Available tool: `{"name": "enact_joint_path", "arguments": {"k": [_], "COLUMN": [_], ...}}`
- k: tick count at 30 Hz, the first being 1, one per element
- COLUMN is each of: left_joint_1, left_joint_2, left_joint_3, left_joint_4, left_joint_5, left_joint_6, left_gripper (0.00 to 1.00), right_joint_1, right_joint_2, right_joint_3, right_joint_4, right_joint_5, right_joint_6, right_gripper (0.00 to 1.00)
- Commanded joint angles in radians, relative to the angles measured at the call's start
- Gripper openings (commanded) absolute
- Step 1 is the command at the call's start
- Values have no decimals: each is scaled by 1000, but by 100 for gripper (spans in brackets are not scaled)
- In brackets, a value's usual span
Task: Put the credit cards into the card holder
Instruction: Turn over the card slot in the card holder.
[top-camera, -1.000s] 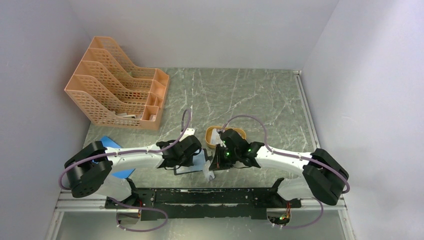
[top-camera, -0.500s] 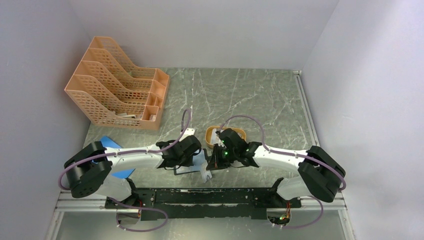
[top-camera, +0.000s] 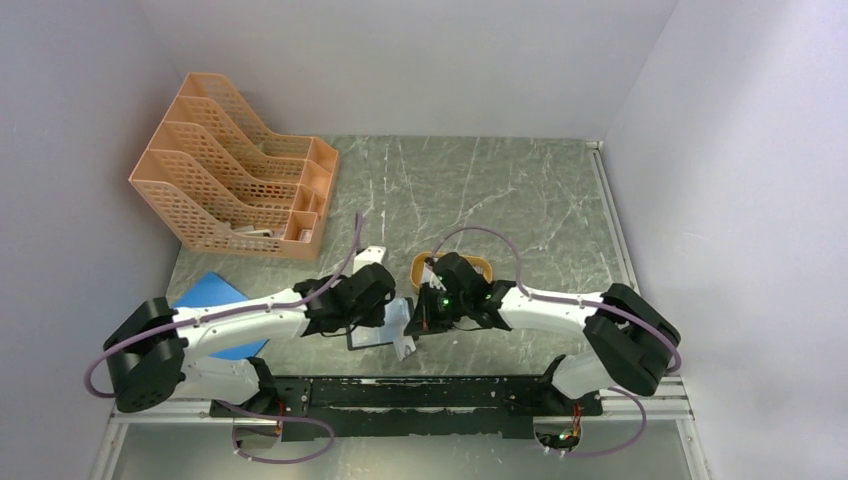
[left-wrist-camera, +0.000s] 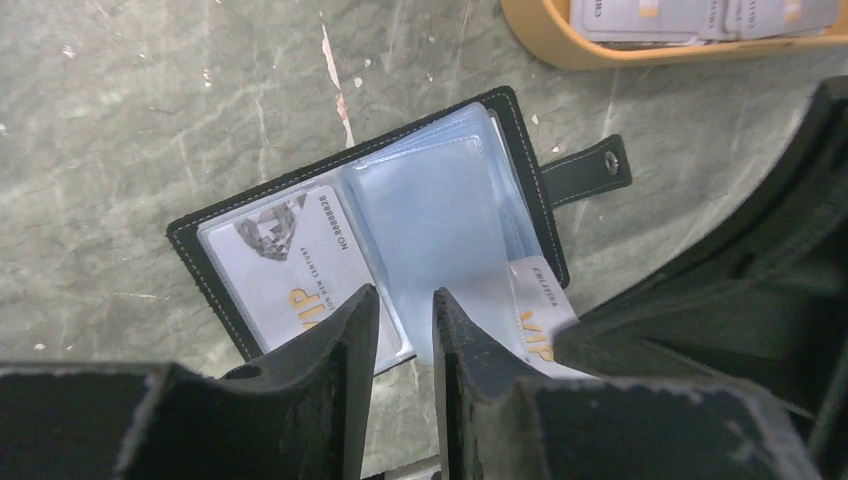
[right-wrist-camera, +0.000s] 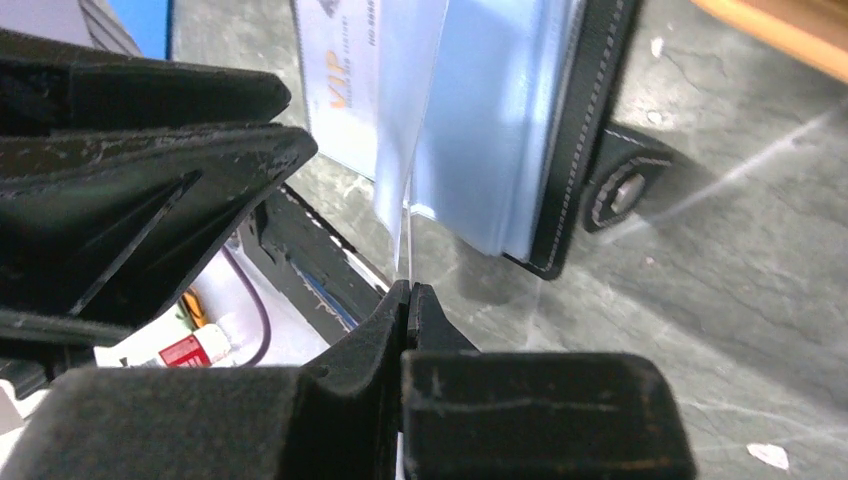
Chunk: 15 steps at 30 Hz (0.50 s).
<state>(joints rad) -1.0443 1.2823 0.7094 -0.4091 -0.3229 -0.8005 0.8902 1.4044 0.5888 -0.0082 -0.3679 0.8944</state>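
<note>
Comparing with a second back: left arm's elbow sits further out left and lower, baring more of the blue sheet (top-camera: 213, 295); right arm reaches further left.

Left fingers (left-wrist-camera: 370, 315) released, with a narrow gap and nothing in it, hanging over the open card holder (left-wrist-camera: 430, 200). The holder lies flat on the worktop (left-wrist-camera: 120, 100), near the front edge.

Right fingers (right-wrist-camera: 408, 295) clenched on the held credit card (left-wrist-camera: 540, 318), which is edge-on in the right wrist view, one end at the holder's right-hand clear pocket.

Count:
- one card holder
- one pocketed credit card (left-wrist-camera: 300, 265), left side
- one in the grip
- at least two tray cards (left-wrist-camera: 650, 15), cropped, in the single orange tray (left-wrist-camera: 560, 50)
- one orange file rack (top-camera: 235, 190), far left
</note>
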Motion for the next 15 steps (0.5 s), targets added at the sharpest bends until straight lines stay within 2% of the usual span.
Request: {"name": "enact_joint_path", "arguments": {"k": [1, 9, 15], "left_joint_1": [0, -2, 0], "left_joint_2": [-86, -207, -203], "left_joint_3": [32, -7, -43], "left_joint_4": [-88, -109, -59], "left_joint_5": [-57, -82, -60], "left_joint_6": [-9, -24, -26], "left_gripper": [33, 33, 31], "right_joint_1": [2, 15, 25], "right_joint_2": [25, 118, 183], "right_joint_3": [57, 103, 122], "right_joint_4": [60, 88, 109], "right_joint_5": [-20, -34, -38], "right_joint_6": [0, -5, -4], "right_gripper": [0, 0, 0]}}
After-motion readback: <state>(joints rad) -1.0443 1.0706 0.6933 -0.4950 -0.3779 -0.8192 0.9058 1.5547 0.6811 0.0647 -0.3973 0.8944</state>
